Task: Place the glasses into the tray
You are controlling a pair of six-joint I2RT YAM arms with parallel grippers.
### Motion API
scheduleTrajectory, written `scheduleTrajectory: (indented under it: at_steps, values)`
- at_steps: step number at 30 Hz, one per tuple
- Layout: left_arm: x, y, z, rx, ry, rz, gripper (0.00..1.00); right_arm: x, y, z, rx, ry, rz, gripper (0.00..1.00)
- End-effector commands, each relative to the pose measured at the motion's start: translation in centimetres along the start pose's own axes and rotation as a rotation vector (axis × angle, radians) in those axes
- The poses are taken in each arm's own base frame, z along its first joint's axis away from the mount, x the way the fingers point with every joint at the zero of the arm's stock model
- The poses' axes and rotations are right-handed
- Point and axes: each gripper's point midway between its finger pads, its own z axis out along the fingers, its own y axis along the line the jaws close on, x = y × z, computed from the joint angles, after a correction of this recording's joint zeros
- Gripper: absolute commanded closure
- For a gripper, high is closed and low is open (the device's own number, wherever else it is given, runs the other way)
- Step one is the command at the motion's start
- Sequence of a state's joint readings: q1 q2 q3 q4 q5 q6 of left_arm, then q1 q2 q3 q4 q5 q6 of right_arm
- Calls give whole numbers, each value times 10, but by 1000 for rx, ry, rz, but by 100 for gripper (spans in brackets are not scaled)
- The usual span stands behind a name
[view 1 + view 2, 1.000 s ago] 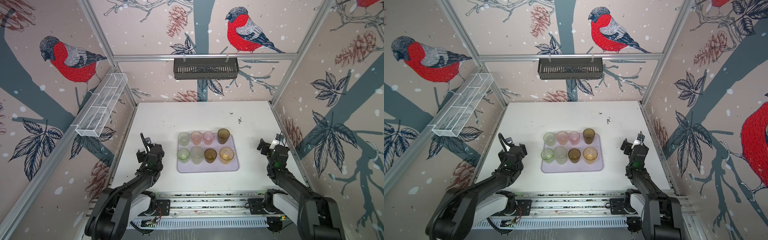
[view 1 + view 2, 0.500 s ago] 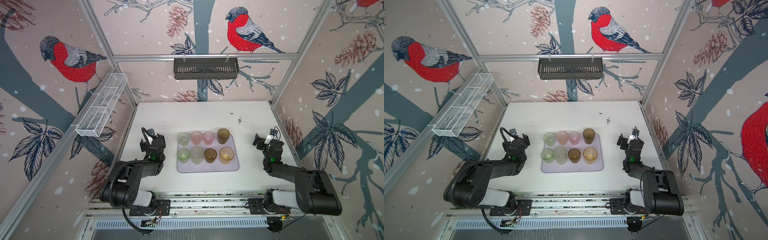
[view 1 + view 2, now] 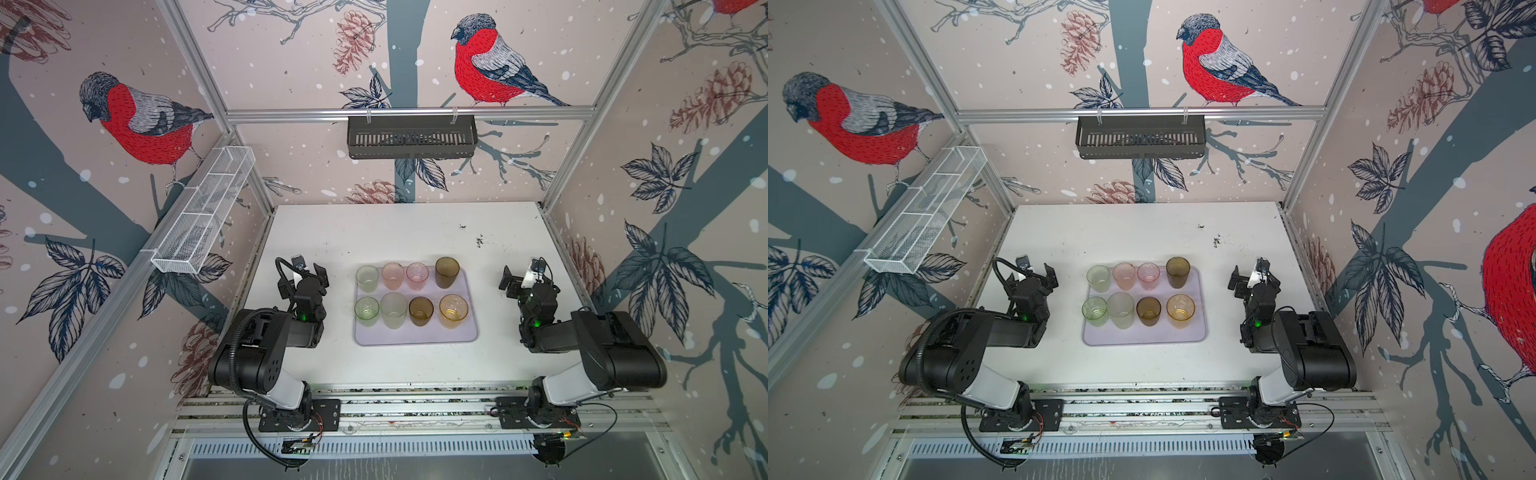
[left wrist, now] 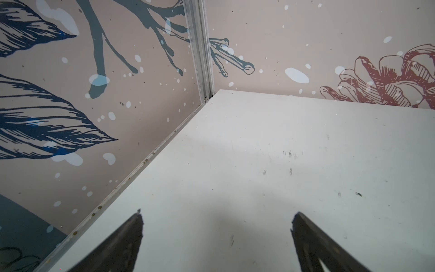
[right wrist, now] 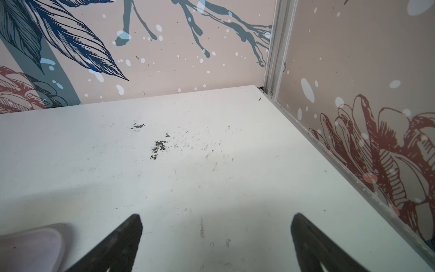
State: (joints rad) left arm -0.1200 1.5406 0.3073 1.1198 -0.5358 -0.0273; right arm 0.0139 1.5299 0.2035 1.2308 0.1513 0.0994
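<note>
The glasses [image 3: 1122, 311] all stand upright in the tray [image 3: 415, 337], two rows of four, and neither hand touches them. The left hand [image 3: 302, 279] hovers off the tray's left side, level with the back row, near the tray but not touching it. The right hand [image 3: 521, 279] hovers off the tray's right side, likewise near and clear of it. Both hands are empty, their dark tapered fingers [image 4: 131, 237] spread wide over bare desk [image 3: 395, 232]. In the right wrist view a rounded corner of the tray [image 5: 30, 245] lies just beside one finger.

The tray is flat, rectangular, pale lavender, smooth like plastic, with rounded corners and a low rim. The glasses are small translucent tumblers, narrowing toward the base. Back row, from the tray's left edge: a pale green glass [image 3: 367, 278], a pink glass [image 3: 393, 275], a second pink glass [image 3: 417, 275], a dark amber glass [image 3: 447, 272]. Front row: a green glass [image 3: 367, 311], a taller frosted glass [image 3: 394, 309], a brown glass [image 3: 421, 311], a yellow-amber glass [image 3: 454, 311].

Only bare white desk lies between each hand and the tray. Dark scuff marks [image 3: 480, 240] fleck the desk behind the tray's right corner. Behind the tray a black slotted basket [image 3: 411, 137] hangs on the back wall; a white wire mesh basket [image 3: 203, 212] hangs on the wall beyond the tray's left side.
</note>
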Motion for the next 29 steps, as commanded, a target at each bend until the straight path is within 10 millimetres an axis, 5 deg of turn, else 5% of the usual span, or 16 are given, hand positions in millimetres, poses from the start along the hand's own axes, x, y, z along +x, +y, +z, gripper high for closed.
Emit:
scheduleTrajectory:
  at_steps: [1,29]
  values:
    - [-13,-9,-5,95,-67,-36,2,-18,-2,-1,20,-79,-6,0]
    - [-10,-10,-13,145,-104,-45,2,-20,-2,-2,26,-84,-8,0]
